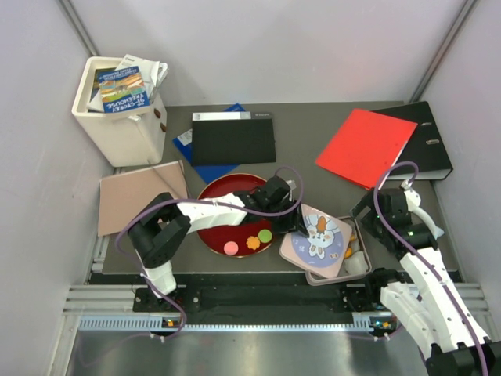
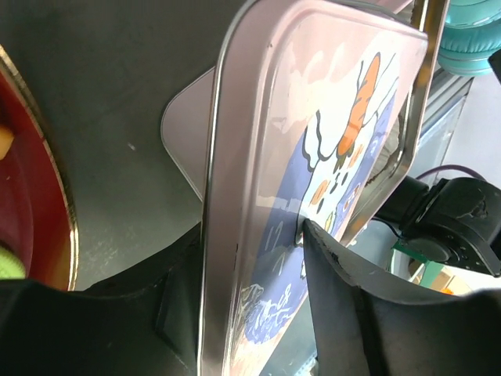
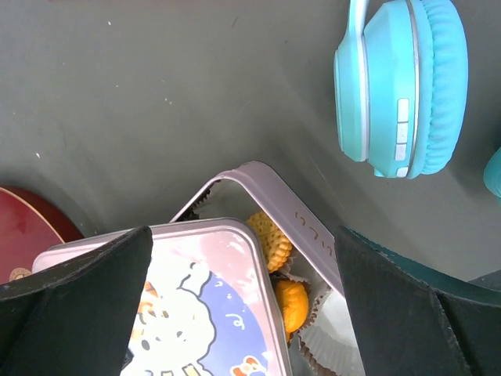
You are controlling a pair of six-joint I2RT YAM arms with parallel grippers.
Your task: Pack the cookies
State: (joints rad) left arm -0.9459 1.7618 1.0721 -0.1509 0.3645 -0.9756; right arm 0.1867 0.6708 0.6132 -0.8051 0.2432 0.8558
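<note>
My left claw [image 2: 243, 262] is straddling the rim of the pink rounded-rectangle metal lid with the cartoon print [image 2: 337, 117]. One finger is sitting against the printed face and the other is on the far side of the rim. I cannot tell whether they are pinching the lid or just standing beside it.

The lid's long axis is running straight out from between my fingers toward my right claw [image 3: 243, 235]. It is lying askew over the pink metal tin [image 3: 293, 215], not seated. My right claw is hanging spread wide with nothing in it, directly above the far corner of the tin's uncovered right side. Orange cookies in paper cups [image 3: 291, 301] are showing there, right under it.

Three small loose cookies [image 1: 253, 242] (pink round, orange flower, green round) are lying in a short row on the round red lacquer plate [image 1: 221, 196]. They are near my left claw, off to its left and back toward my base. From my right claw they are well apart, with the whole tin in between.

Teal headphones [image 3: 399, 86] are lying out beyond my right claw on the grey table [image 3: 156, 94], apart from the tin.

Judging: my left claw is the nearer one for the plate cookies. The lid is covering the side of the tin that faces them, so the coming move is turning on getting the lid clear first.
</note>
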